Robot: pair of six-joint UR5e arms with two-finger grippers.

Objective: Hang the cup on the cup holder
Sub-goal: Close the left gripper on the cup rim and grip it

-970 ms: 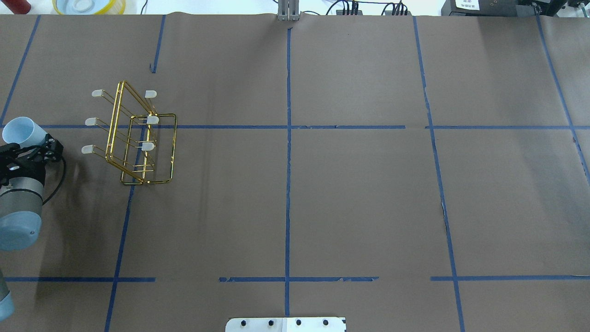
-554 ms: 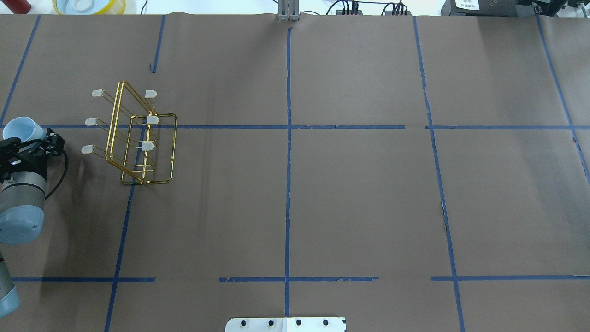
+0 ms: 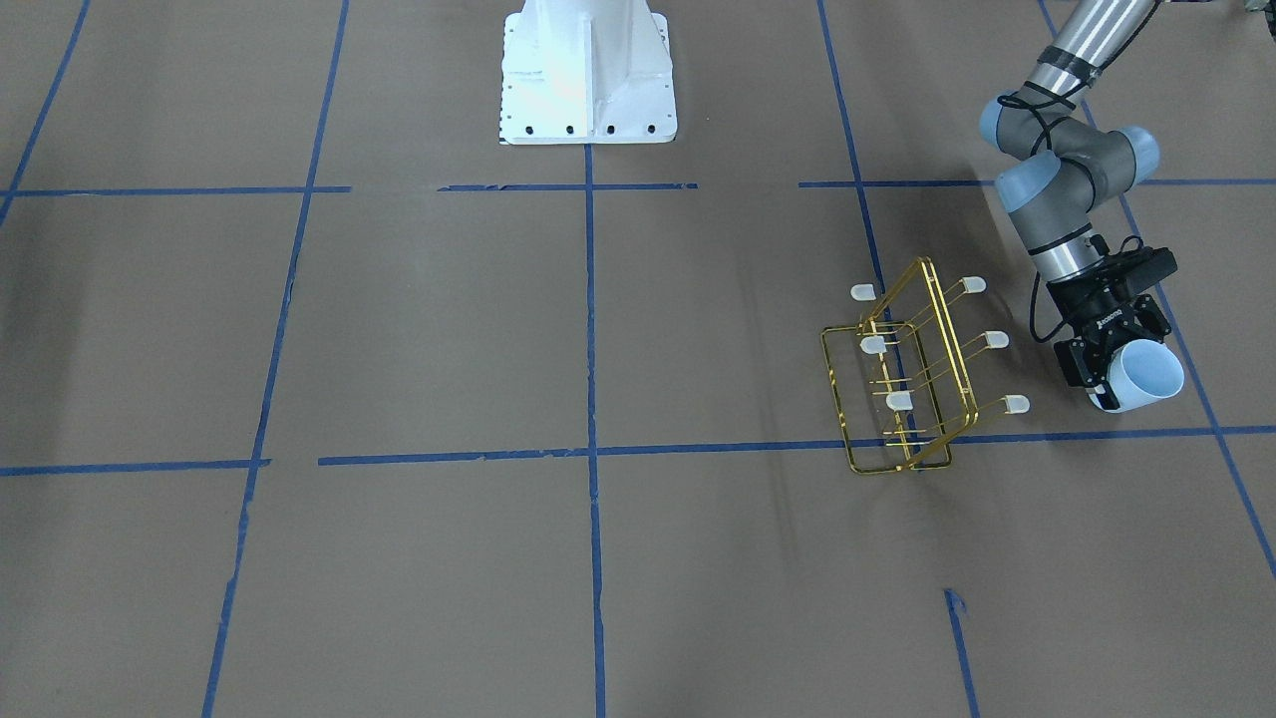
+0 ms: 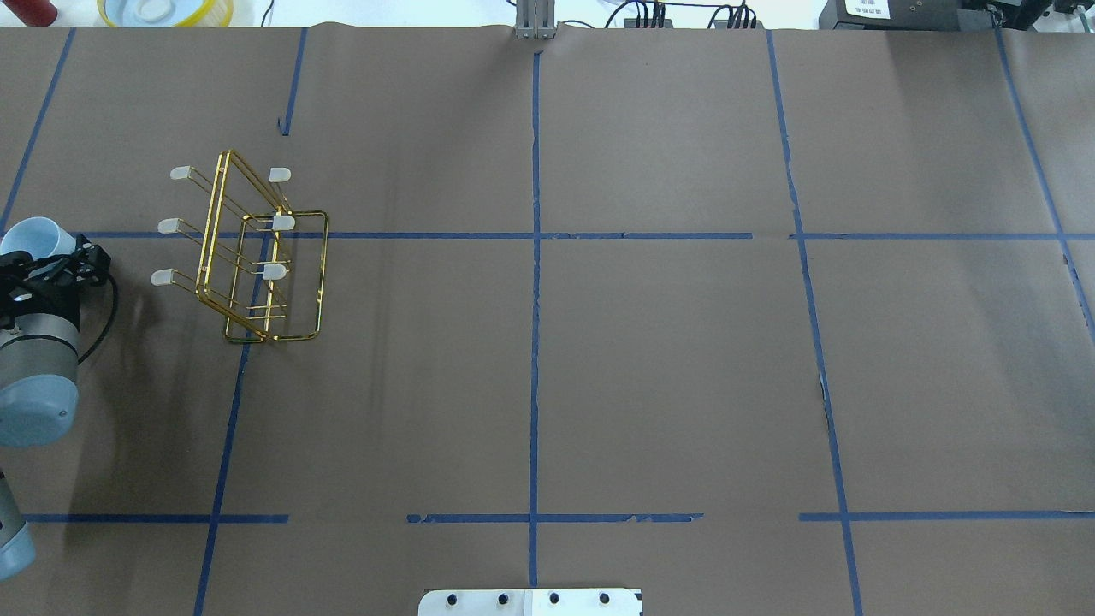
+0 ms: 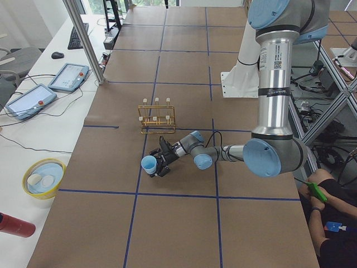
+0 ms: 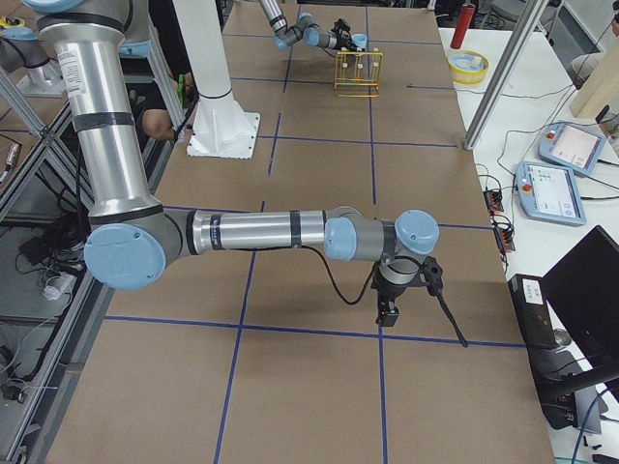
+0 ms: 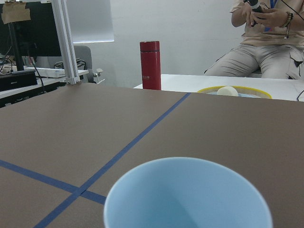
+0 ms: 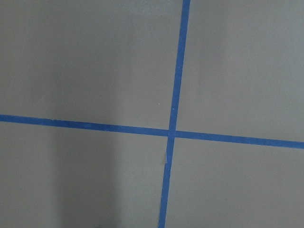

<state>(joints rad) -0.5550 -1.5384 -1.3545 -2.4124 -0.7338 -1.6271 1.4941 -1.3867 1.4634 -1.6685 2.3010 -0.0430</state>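
The cup is pale blue and stands upright between my left gripper's fingers, mouth pointing up. The gripper is open around the cup at the table's far left edge, left of the cup holder and apart from it. The cup fills the bottom of the left wrist view. The cup holder is a gold wire rack with white-tipped prongs, standing upright. My right gripper shows only in the exterior right view, low over the paper; it is open.
Brown paper with blue tape lines covers the table. A yellow bowl and a red bottle stand beyond the far left corner. The white robot base is at the near edge. A seated person is behind the table.
My left gripper, with the cup in it, has drifted a little to the left, away from the cup holder. The rack has not moved.
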